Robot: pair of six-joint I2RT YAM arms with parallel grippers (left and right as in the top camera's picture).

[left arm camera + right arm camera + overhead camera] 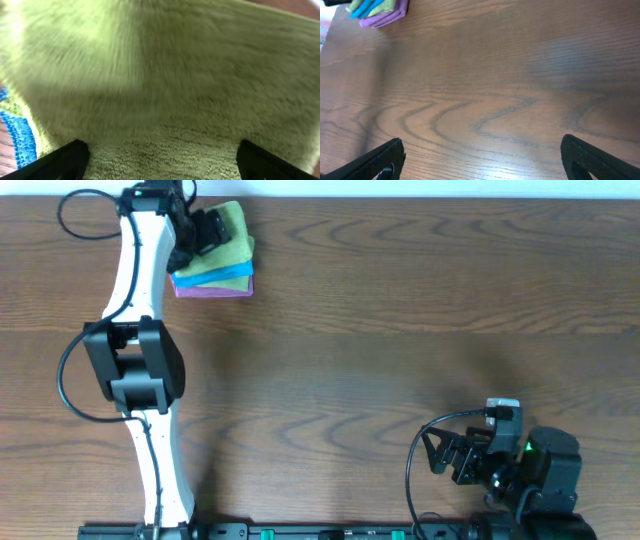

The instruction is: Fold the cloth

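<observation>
Atop cloth stack point(215, 284), left gripper point(207, 229) spread wide, blurred green cloth point(160, 75) filling view; right gripper point(440, 453) splayed, empty

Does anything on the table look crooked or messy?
Only a little. In the pile of cloths, the green cloth on top sits turned against the blue cloth and purple cloth under it, so their edges do not line up. The left pincer is right at it. Nothing looks spilled or torn.

I see a folded fuzzy green cloth point(232, 228) slightly askew atop a folded blue cloth point(215, 275) and purple cloth point(212, 290), stacked far left.
</observation>
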